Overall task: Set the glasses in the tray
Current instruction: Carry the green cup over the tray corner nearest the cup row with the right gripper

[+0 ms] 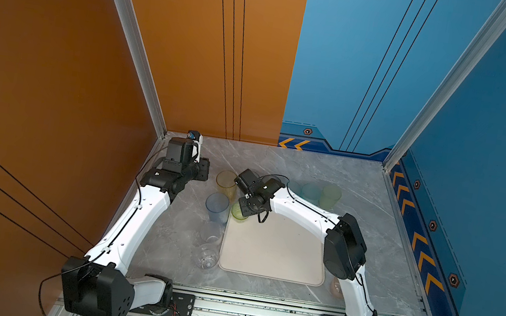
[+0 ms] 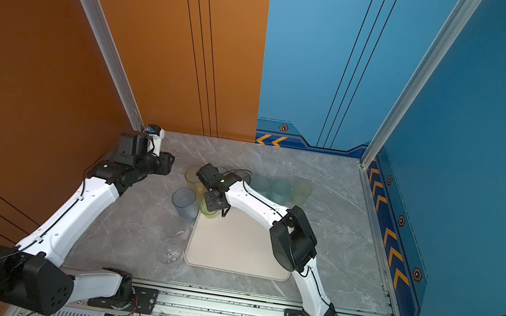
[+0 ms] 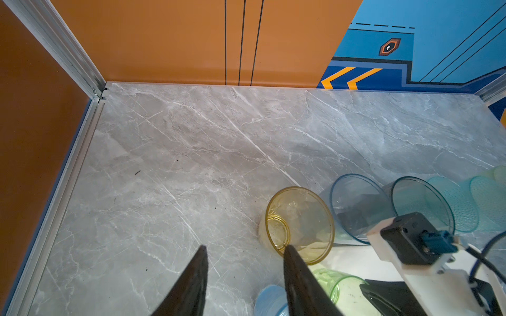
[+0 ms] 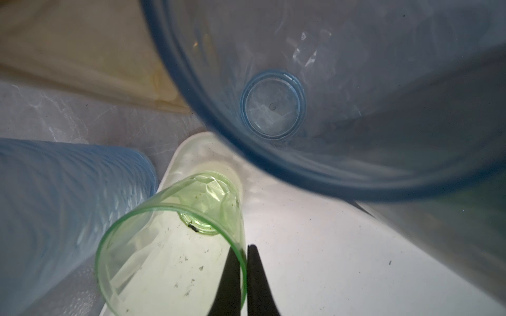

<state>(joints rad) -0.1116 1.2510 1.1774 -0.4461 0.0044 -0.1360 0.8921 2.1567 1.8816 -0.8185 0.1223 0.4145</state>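
- R gripper (image 4: 244,273) is clamping the lime tumbler (image 4: 169,260) by its rim. One finger (image 4: 258,284) is sitting outside the wall and the other inside, w/ the thin wall pinched between.
- In both top views the lime tumbler (image 1: 238,213) (image 2: 208,210) is showing at the far-left corner of the tray (image 1: 274,254) (image 2: 237,251), under the R wrist.
- In the R wrist view its base is lying over the cream surface of the tray (image 4: 315,260). Can't tell if it's resting there or hanging just above.
- L gripper (image 3: 246,284) is hovering w/ fingers (image 3: 191,281) apart and gripping nothing, over the marble table (image 3: 191,164) near the far-left corner.
- Yellow tumbler (image 1: 226,183) (image 2: 194,179) (image 3: 298,224) is standing upright on the table, just beside one L fingertip in the L wrist view.
- Blue tumbler (image 1: 217,206) (image 2: 184,201) (image 4: 68,205) is standing next along, close to the lime tumbler and the tray's corner.
- Two clear tumblers (image 1: 211,232) (image 1: 207,255) are standing on the table along the tray's left edge.
- Two smoky-blue tumblers (image 3: 356,208) (image 3: 421,202) are standing behind the tray's far edge, mostly under the R arm in both top views.
- Teal tumbler (image 1: 311,192) (image 2: 281,189) and pale-green tumbler (image 1: 330,196) (image 2: 301,190) are standing further right in that back row.
- Pink tumbler (image 1: 336,286) is peeking out beside the R arm, near the tray's near-right corner.
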